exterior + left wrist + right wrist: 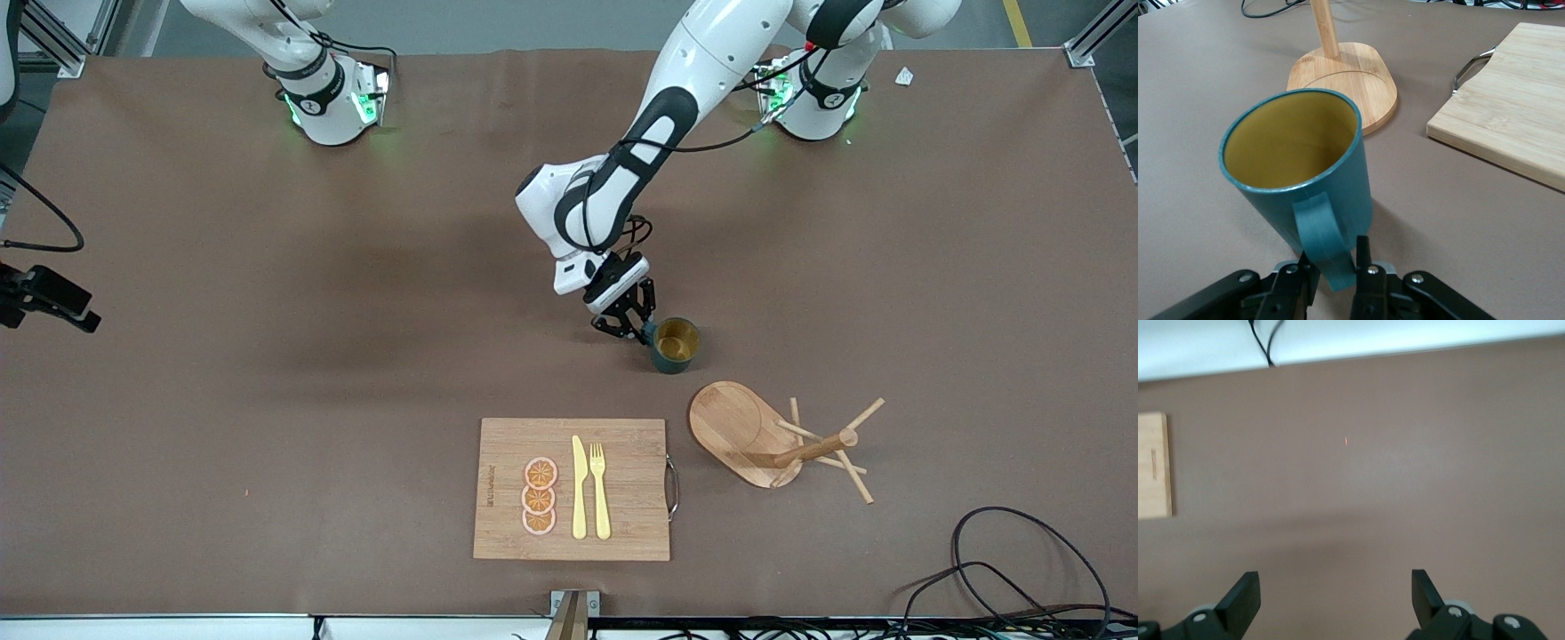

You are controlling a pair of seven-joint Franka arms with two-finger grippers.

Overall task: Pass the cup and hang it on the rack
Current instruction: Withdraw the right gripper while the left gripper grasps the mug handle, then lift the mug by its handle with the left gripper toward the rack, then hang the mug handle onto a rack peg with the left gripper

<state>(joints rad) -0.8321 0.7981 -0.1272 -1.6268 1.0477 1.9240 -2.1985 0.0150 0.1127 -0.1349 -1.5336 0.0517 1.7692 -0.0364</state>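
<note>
The cup (676, 345), dark teal with a mustard-yellow inside, stands upright near the middle of the table. My left gripper (638, 329) is down beside it, shut on its small side handle (1321, 237). In the left wrist view the two fingers of the left gripper (1333, 252) clamp the handle from both sides. The rack (773, 440) stands upright on its oval base (1365, 80), nearer the front camera than the cup. My right gripper (1335, 583) is open and empty, held high over bare table; it is at the far left edge of the front view.
A bamboo cutting board (573, 489) with a metal handle lies beside the rack, carrying a yellow knife, a fork and three orange slices. Black cables (1022, 569) lie at the front corner at the left arm's end.
</note>
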